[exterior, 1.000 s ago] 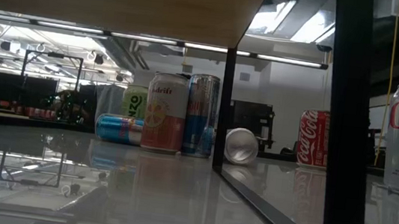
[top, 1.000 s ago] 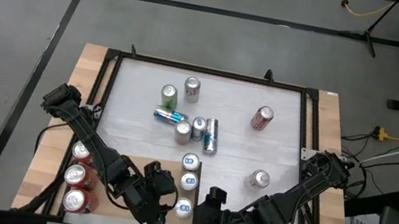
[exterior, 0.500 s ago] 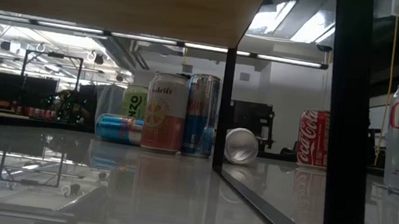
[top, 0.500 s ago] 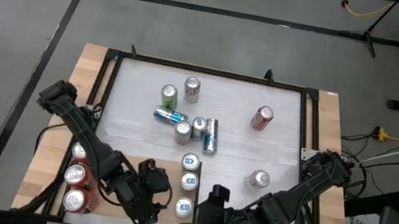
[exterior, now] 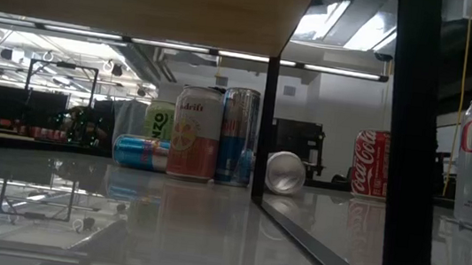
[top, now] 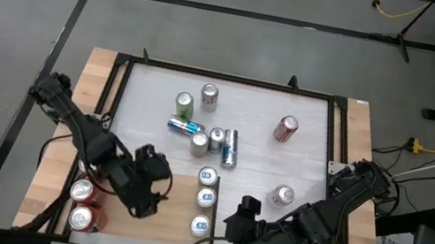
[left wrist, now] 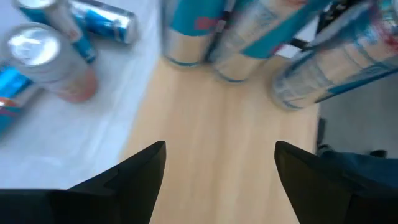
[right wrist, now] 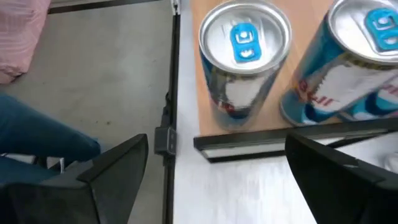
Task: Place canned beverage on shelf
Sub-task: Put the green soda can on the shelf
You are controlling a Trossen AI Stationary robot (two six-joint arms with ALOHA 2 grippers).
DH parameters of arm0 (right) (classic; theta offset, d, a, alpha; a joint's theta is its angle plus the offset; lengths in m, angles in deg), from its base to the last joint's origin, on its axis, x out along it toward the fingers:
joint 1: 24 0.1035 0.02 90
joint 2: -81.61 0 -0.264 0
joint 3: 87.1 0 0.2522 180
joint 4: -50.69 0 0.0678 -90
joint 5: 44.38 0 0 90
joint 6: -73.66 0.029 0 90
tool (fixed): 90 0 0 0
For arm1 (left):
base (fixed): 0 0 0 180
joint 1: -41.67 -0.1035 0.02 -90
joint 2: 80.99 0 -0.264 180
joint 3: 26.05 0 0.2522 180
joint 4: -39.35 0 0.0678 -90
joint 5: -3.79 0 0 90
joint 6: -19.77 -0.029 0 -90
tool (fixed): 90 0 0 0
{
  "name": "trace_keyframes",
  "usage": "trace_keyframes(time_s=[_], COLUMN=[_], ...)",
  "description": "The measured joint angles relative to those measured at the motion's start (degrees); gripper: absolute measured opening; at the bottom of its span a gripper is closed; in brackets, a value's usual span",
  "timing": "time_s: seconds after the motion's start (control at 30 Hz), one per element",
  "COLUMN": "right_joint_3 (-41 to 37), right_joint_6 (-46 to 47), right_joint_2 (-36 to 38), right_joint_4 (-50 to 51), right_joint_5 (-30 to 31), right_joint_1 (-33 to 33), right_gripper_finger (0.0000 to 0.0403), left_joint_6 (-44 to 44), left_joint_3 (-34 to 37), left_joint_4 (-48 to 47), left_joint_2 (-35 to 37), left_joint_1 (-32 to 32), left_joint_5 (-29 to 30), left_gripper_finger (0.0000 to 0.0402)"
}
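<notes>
The open, empty left claw (top: 144,183) hovers over the wooden shelf (top: 168,225), with the upright blue-tabbed cans (top: 204,199) just beside it and nearer to the open right claw (top: 242,225).

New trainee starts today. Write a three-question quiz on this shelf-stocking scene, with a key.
1. True or false: the left gripper holds a can above the shelf.
2. How many blue-tabbed cans stand in a row along the shelf's right edge? A) one B) three C) five
3. Fill in: the small red can on the white table stands ____ from the central cluster of cans.

Key:
1. False. Its fingers are apart, with only bare shelf wood between them.
2. B.
3. Apart, toward the table's right side. The right gripper waits open, just right of the shelf's edge.
</notes>
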Motion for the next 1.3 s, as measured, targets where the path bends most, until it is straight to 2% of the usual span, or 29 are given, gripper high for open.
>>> trace_keyframes(time_s=[0.17,0.47,0.77,0.93,1.07,1.3], right_joint_3=[0.00,0.00,0.00,-0.15,-3.68,-17.32], right_joint_6=[-0.25,-0.45,-2.80,-8.51,-16.51,-17.55], right_joint_2=[1.62,5.61,9.76,11.17,14.78,26.09], right_joint_4=[2.63,8.52,21.89,28.94,27.29,26.65], right_joint_5=[0.78,4.79,5.31,8.28,7.10,7.23], right_joint_1=[0.00,-0.76,-7.04,-11.62,-15.57,-21.81], right_gripper_finger=[0.0367,0.0367,0.0367,0.0367,0.0367,0.0367], left_joint_6=[-6.91,-26.51,-30.52,-36.00,-39.80,-43.70], left_joint_3=[0.00,0.00,0.02,0.02,0.04,0.07], left_joint_4=[-1.32,-0.83,-0.83,-0.16,0.28,1.03], left_joint_2=[3.33,6.52,6.52,6.18,5.24,2.69], left_joint_1=[-4.21,-16.59,-27.44,-32.38,-36.84,-45.13], left_joint_5=[0.08,-0.13,-0.11,-5.39,-10.23,-12.62], left_gripper_finger=[0.0295,0.0295,0.0295,0.0304,0.0319,0.0364])
